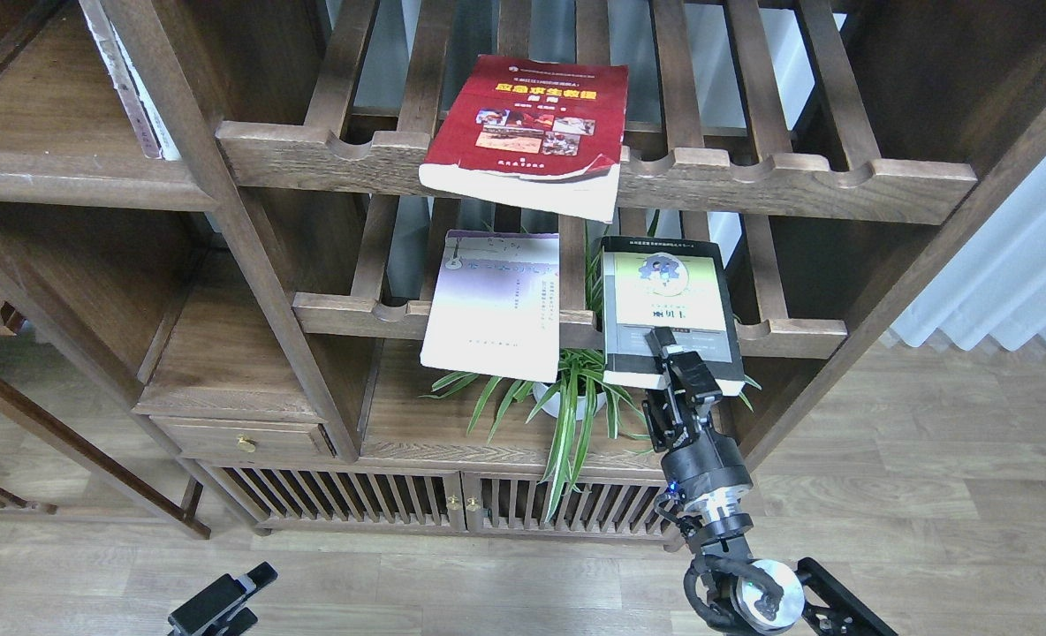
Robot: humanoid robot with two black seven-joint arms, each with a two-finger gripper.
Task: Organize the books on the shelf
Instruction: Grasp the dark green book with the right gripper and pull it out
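Note:
The dark red book (527,124) lies on the upper slatted rack and overhangs its front rail. The pale lavender-white book (492,305) and the yellow-green and black book (669,291) lie side by side on the lower slatted rack, both overhanging. My right gripper (669,358) is at the near edge of the yellow-green book, one finger on its cover and the rest below the edge. My left gripper (223,601) is low at the bottom left, dark and small. The solid flat shelf (55,124) is at the upper left.
A potted spider plant (576,397) stands on the board under the lower rack, just left of my right arm. The scalloped front rails (753,177) jut forward. A drawer (240,437) and slatted cabinet doors (355,499) are below. Wood floor lies in front.

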